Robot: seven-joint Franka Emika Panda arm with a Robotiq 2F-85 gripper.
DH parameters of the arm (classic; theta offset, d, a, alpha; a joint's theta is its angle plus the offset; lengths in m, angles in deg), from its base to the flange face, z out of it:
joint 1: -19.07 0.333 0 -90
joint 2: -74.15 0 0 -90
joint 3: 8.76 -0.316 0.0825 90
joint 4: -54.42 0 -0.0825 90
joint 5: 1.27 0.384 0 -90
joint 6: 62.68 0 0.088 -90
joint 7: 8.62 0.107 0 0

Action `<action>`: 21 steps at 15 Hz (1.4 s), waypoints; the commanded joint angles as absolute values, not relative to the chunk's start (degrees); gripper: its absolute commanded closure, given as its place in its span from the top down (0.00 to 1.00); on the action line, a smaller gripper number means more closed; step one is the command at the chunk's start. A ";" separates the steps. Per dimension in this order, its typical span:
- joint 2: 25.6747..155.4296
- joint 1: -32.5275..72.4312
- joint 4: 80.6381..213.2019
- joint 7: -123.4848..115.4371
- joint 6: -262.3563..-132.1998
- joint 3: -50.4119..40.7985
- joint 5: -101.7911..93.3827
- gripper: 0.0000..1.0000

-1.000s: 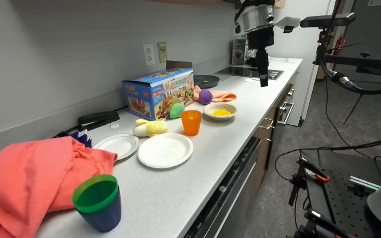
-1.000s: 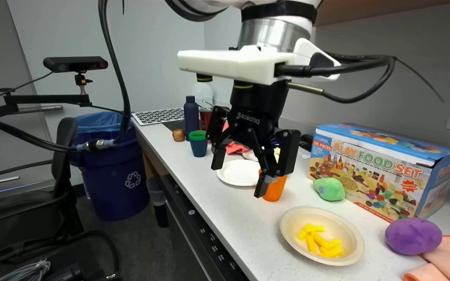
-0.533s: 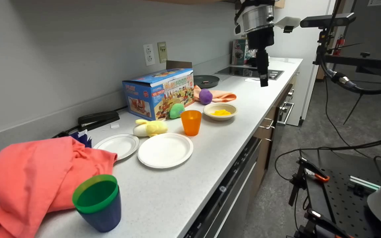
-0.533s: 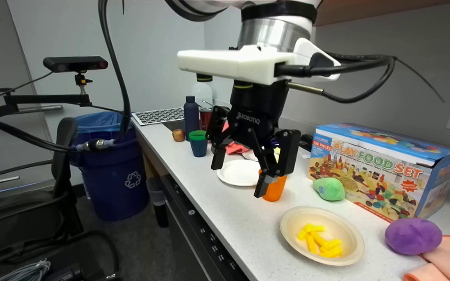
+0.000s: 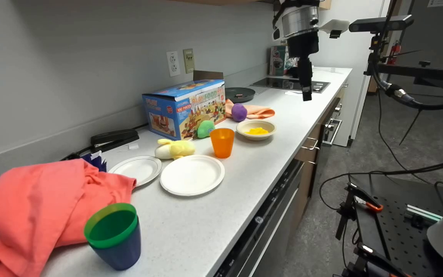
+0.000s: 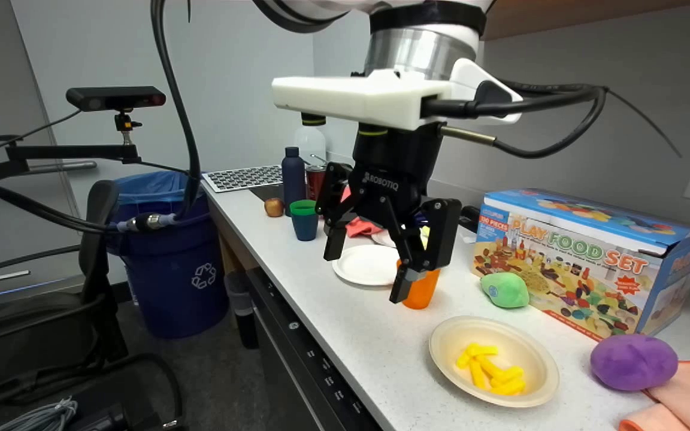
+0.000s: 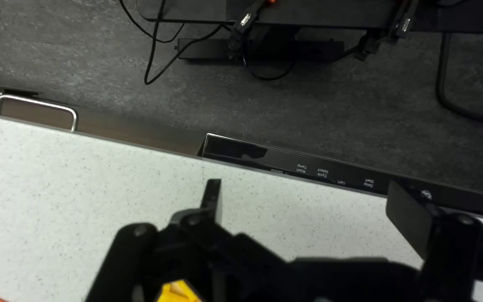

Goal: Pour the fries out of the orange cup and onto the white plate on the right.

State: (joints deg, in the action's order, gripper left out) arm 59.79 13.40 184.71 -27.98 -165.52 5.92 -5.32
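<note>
Arm (image 6: 420, 51) is hovering over counter (image 6: 369, 335), gripper (image 6: 365, 274) pointing down, tilted.
Fingers (image 7: 409, 222) are standing wide apart, only air between.

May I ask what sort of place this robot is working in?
Probably a kitchen: a black cooktop is set into the long countertop, and what looks like a dishwasher panel, marked "Wash Temp", shows below its front edge.

Your countertop (image 5: 183, 227) looks smooth, the orange cup (image 5: 222, 144) plastic, the plate (image 5: 192, 175) nearest the front edge matt paper, the towel (image 5: 48, 202) cloth.
</note>
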 commanded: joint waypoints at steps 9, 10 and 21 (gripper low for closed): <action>59.88 12.38 184.65 -28.17 -165.46 4.96 -5.09 1.00; 59.88 12.38 184.65 -28.17 -165.46 4.96 -5.09 1.00; 64.76 15.65 183.79 -27.17 -176.64 0.13 4.66 1.00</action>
State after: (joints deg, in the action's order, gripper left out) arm 62.21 14.21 184.77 -27.90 -172.87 1.94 1.62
